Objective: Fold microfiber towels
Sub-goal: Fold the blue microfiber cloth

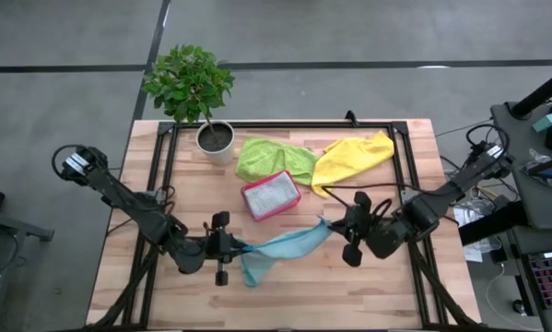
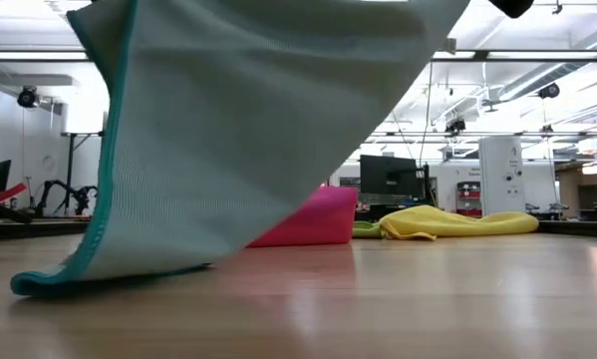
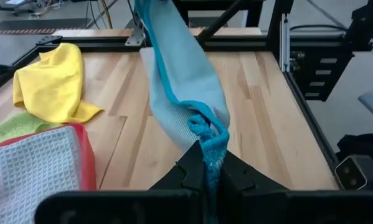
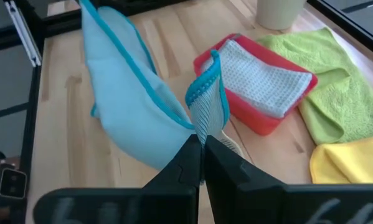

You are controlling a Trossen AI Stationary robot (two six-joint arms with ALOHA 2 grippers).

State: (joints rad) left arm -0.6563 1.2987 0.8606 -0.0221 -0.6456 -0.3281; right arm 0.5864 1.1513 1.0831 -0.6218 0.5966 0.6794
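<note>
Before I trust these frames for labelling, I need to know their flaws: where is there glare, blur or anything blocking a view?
Low view: the hanging light teal-blue microfiber towel fills much of the frame and looks soft; ceiling lights mirror as sheen on the wooden table. Left wrist view: the left claw is dark and blurred. High view: even light, faint shadows.
</note>
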